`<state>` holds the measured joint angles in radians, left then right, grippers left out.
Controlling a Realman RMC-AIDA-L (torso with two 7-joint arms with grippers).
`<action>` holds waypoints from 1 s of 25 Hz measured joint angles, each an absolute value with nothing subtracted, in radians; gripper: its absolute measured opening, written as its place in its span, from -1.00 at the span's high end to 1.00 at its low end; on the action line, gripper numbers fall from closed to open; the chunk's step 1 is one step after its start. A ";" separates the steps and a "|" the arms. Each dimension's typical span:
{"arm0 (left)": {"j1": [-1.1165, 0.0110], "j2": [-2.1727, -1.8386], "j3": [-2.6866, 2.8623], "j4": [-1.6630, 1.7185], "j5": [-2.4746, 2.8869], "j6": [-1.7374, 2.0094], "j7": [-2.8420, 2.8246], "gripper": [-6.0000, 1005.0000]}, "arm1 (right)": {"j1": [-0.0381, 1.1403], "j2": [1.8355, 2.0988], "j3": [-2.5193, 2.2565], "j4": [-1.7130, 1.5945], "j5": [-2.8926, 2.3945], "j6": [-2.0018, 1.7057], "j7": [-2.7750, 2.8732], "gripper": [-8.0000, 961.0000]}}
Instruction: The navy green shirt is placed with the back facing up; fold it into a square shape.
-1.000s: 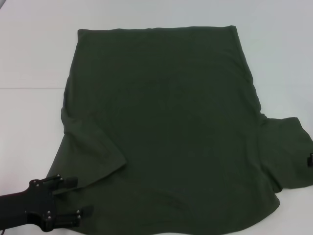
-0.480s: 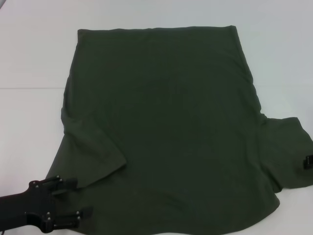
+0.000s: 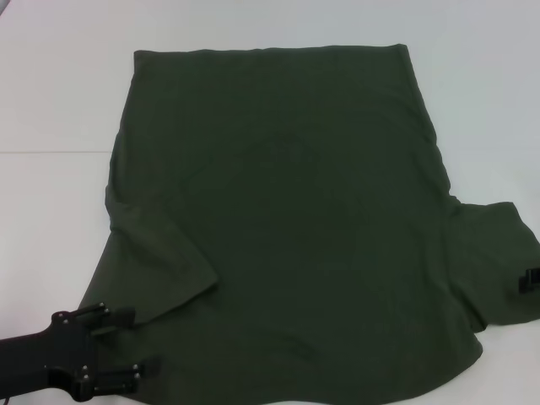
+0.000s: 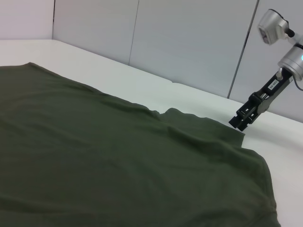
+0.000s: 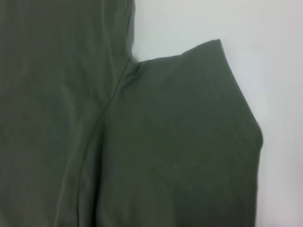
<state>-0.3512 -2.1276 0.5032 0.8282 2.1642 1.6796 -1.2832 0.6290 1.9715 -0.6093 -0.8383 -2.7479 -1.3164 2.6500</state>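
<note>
Two tools flank the plain, unlabelled navy green shirt (image 3: 287,219): left tool (image 3: 139,344) spread, right tool (image 3: 530,278) unclear

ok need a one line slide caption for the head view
Navy green shirt spread flat on the white table, left gripper open at its near left sleeve, right gripper at the right sleeve's edge.

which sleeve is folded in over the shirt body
The left sleeve, by the left gripper: it lies folded inward over the navy green shirt. The right sleeve spreads flat on the table.
</note>
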 joint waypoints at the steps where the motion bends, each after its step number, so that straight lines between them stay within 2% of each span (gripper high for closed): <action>1: -0.351 -2.128 0.503 0.828 2.164 1.680 -1.283 -0.77 | 0.629 1.971 -0.608 -0.835 -2.748 -1.316 2.649 -0.93; 7: -0.351 -2.128 0.503 0.828 2.164 1.680 -1.284 -0.77 | 0.629 1.970 -0.611 -0.834 -2.747 -1.304 2.649 -0.93; 15: -0.353 -2.128 0.503 0.828 2.163 1.680 -1.286 -0.77 | 0.632 1.981 -0.608 -0.825 -2.745 -1.288 2.648 -0.93; 25: -0.356 -2.128 0.503 0.828 2.163 1.680 -1.288 -0.77 | 0.638 1.975 -0.617 -0.806 -2.721 -1.281 2.638 -0.93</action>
<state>-0.3559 -2.1276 0.5031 0.8283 2.1627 1.6797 -1.2885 0.6380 1.9752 -0.6166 -0.8060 -2.7208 -1.2807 2.6384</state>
